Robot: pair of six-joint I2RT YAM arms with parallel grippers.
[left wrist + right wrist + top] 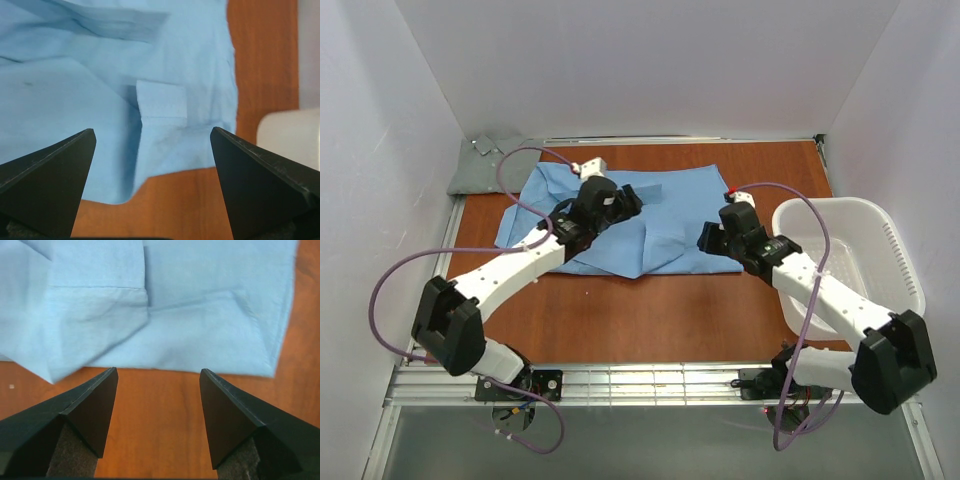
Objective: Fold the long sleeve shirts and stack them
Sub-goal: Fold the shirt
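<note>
Setup here is a reddish-brown wood desk (650, 325) boxed in by plain white walls (650, 70) on three sides, nothing fancy. The blue shirt (670, 205) is spread flat-ish across the far middle of the desk, with some layers folded over themselves. The grey-green shirt (478, 168) sits folded up in the far left corner, just beside the blue one's edge; can't tell if they touch. A white basket (895, 250) is on the right side of the desk, partly under the right arm. The left end effector (625, 200) is over the blue shirt, and the right end effector (710, 238) is at that shirt's right near edge. Only the top view gets you the grey-green shirt and the walls. The left wrist view is where you see the left end effector (152, 131) gaping wide with nothing in it, hanging over blue cloth with a small rectangular flap (161, 100) lying on it, plus a blurry pale blob at the right edge that I can't identify for sure. In the right wrist view the right end effector (158, 371) is moderately spread, also holding nothing, with bare desk between its fingers and the shirt's edge just beyond the tips.
</note>
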